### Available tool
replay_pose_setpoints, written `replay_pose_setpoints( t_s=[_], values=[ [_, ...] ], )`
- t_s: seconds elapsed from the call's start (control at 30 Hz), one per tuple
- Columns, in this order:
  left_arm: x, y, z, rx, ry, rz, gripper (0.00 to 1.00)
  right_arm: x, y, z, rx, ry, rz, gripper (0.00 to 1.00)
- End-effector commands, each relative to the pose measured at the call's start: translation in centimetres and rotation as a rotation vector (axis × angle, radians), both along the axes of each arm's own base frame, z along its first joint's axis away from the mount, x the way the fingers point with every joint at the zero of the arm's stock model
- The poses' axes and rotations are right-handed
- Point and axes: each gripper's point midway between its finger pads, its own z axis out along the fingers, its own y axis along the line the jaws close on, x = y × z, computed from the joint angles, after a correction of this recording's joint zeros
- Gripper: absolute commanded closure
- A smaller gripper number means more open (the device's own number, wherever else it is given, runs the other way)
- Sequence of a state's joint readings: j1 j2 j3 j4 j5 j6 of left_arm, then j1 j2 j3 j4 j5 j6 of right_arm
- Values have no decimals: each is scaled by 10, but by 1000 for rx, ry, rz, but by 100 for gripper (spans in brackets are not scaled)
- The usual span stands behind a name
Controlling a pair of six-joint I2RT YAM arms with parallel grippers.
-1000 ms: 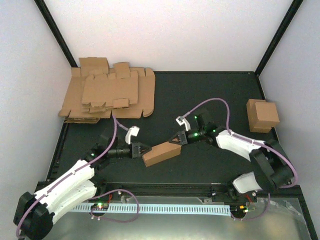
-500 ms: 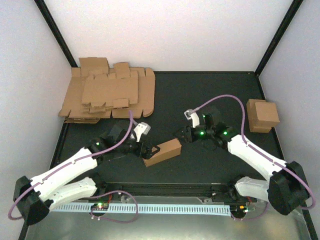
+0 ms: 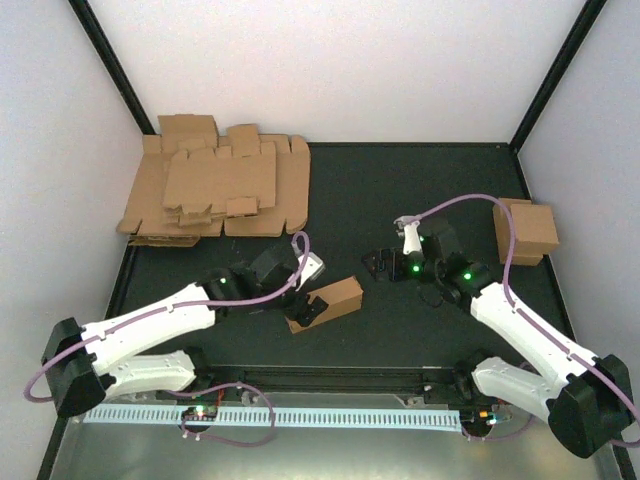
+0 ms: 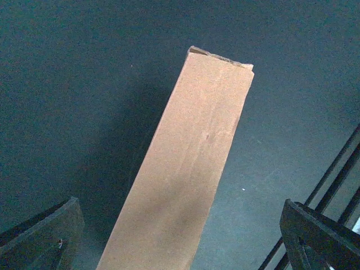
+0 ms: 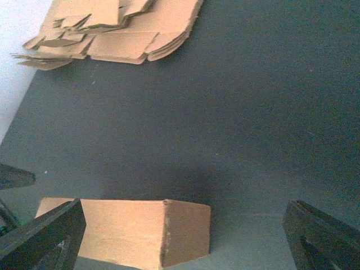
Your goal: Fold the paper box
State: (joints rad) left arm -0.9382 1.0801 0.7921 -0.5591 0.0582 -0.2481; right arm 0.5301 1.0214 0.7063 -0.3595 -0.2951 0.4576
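The paper box [image 3: 335, 299] is a closed brown cardboard block lying on the black mat, its long side slanting up to the right. My left gripper [image 3: 305, 312] hangs open over the box's left end. In the left wrist view the paper box [image 4: 185, 169] runs up between the two spread fingers [image 4: 39, 239] without touching them. My right gripper [image 3: 375, 264] is open and stands apart, to the right of the box. In the right wrist view the paper box [image 5: 140, 232] lies low and left between the wide fingertips [image 5: 323, 239].
A pile of flat brown blanks [image 3: 215, 190] lies at the back left, also seen in the right wrist view as the pile of blanks [image 5: 112, 28]. Stacked folded boxes [image 3: 525, 232] sit at the right edge. A black rail [image 3: 330, 378] runs along the near edge.
Both grippers have opened; the box lies on the mat as before. The right gripper has drawn back to the right; the left arm has swung right, over the box's end.
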Motion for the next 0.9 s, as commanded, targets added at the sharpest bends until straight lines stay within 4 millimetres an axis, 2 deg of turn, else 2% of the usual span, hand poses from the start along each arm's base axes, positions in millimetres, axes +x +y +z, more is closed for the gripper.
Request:
replay_pose_setpoints(
  t_s=[0.0, 0.3, 0.63, 0.87],
  values=[
    [8, -5, 13, 70, -89, -23, 1, 6, -19, -5, -55, 7, -103, 0],
    [-2, -12, -2, 138, -67, -98, 1, 8, -26, -3, -54, -11, -149, 1],
    [-5, -5, -45, 339, 71, -100, 1, 8, -29, -5, -49, -11, -163, 1],
    [-3, -10, -51, 337, 83, -99, 1, 7, -29, -7, -43, -6, -158, 1]
  ],
)
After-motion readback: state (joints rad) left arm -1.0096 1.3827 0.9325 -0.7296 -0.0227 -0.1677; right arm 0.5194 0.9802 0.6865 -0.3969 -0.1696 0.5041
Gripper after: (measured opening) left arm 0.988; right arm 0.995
